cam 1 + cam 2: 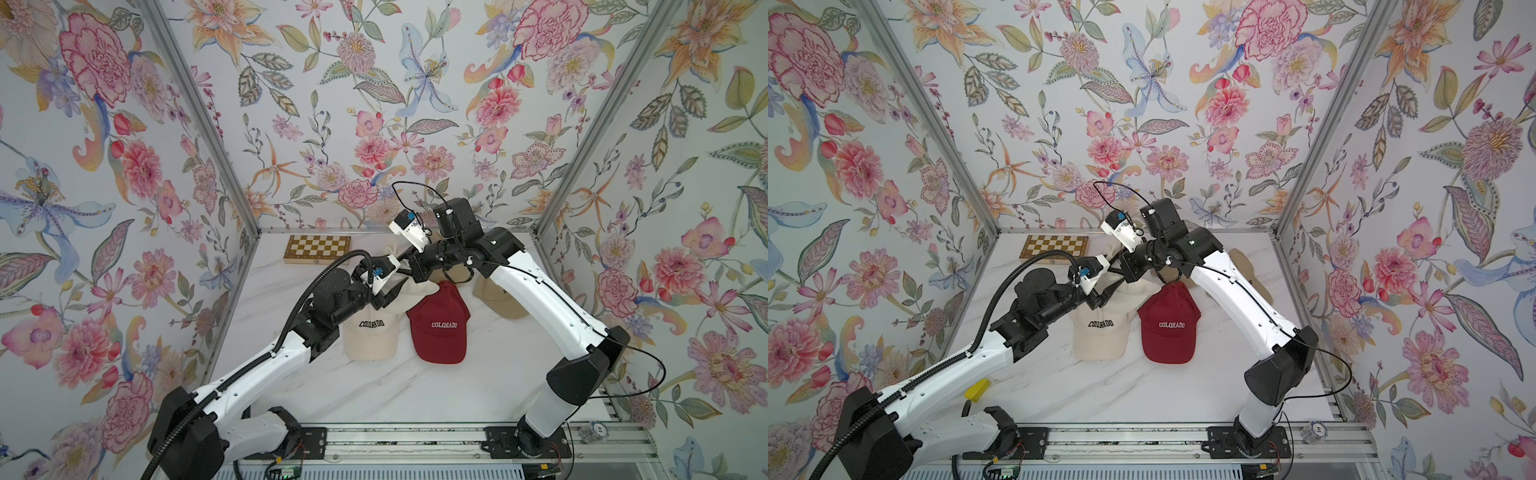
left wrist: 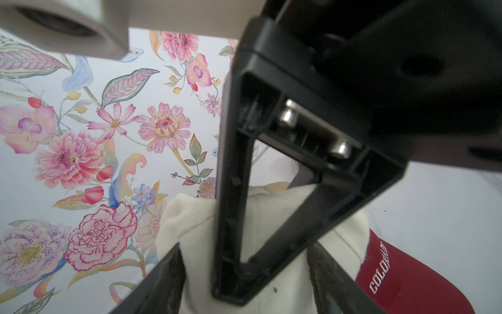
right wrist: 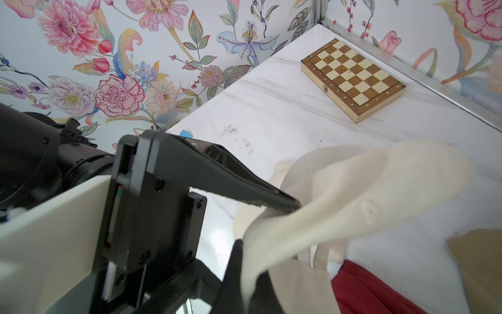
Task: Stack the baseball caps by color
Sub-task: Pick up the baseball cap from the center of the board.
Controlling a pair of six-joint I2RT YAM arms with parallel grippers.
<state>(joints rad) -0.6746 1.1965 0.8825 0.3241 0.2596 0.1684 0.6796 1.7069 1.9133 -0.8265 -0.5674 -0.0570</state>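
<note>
Right wrist view: right jaws clamp the raised cream cap [image 3: 339,195], hanging above the resting cream cap [image 1: 371,336]; left jaws stand apart around its fabric. Close them before releasing, then lower with brims aligned.

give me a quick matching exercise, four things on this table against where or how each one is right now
Things:
1 chessboard
2 red cap
3 tan cap
4 cream cap nearest the chessboard

States:
a held up, hanging loose
b lying flat, lettering showing
c at the far edge, apart from the caps
d partly hidden under the right arm

Pairs: 1-c, 2-b, 3-d, 4-a
</note>
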